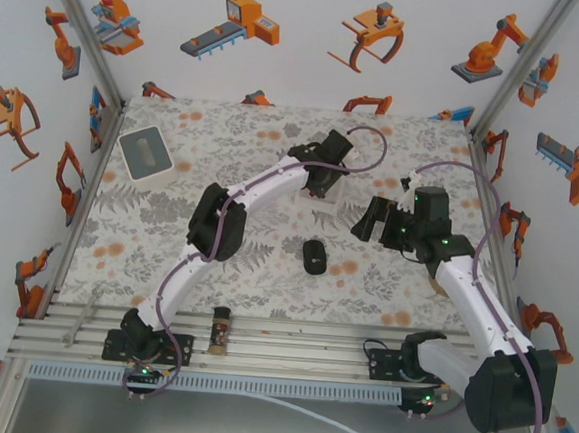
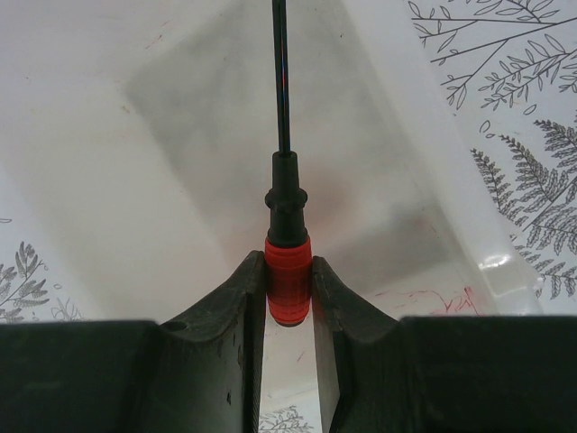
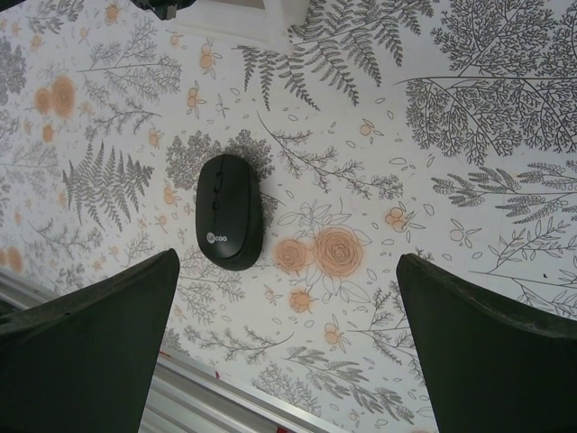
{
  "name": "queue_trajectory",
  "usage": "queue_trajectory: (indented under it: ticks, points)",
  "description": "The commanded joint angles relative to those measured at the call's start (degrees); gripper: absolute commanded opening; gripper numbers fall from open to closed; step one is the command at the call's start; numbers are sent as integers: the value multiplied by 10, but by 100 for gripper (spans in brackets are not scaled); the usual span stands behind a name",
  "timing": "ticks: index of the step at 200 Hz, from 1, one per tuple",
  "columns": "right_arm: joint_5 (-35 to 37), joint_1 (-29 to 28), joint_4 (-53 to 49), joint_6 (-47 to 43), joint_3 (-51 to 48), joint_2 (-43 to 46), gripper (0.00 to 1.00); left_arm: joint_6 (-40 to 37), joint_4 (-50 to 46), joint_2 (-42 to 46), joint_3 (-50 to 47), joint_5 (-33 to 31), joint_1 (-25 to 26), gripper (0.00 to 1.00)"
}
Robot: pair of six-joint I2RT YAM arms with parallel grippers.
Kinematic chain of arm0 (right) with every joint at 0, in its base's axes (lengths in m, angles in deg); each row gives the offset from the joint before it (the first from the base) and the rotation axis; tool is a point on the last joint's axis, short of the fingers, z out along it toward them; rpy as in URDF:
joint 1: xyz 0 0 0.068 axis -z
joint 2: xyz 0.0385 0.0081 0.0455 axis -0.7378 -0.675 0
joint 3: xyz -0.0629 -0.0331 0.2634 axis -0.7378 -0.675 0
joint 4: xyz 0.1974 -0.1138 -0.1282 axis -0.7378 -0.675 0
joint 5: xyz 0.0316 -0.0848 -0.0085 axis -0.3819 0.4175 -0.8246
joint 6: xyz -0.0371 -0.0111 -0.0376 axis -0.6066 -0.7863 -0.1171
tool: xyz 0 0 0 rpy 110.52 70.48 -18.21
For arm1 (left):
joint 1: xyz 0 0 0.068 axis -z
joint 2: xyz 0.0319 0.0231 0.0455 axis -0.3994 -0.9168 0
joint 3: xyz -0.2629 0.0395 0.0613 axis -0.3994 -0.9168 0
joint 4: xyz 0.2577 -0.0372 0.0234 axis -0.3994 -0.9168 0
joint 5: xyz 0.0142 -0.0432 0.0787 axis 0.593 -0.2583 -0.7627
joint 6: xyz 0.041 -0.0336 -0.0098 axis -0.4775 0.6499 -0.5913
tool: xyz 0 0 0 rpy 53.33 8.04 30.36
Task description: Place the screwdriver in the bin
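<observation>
Left claw (image 2: 288, 263) pinches the screwdriver (image 2: 288, 281) by its ribbed red handle over the bin (image 2: 180, 135) near the desk's (image 1: 265, 275) far edge: it looks light, stiff and thin-shafted, so that handle's your best hold, while right claw (image 3: 288, 271) hangs spread above the mouse (image 3: 229, 212).

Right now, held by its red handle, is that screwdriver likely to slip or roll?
Probably light: the screwdriver is slimmer than the left gripper pinching it. Its ribbed handle likely resists slipping. Round, it may roll in the bin.

left tool (image 2: 288, 263) pinching screwdriver (image 2: 287, 206), over bin (image 2: 171, 135)
</observation>
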Motion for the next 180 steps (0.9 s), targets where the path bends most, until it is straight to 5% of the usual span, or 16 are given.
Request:
queue_trajectory:
  ticks: [1, 180]
  points:
    - [5, -3, -15, -13, 1, 5, 99, -8, -13, -14, 20, 1, -4, 25]
    - [8, -3, -8, -14, -13, 3, 99, 16, -41, -40, 57, 11, -9, 37]
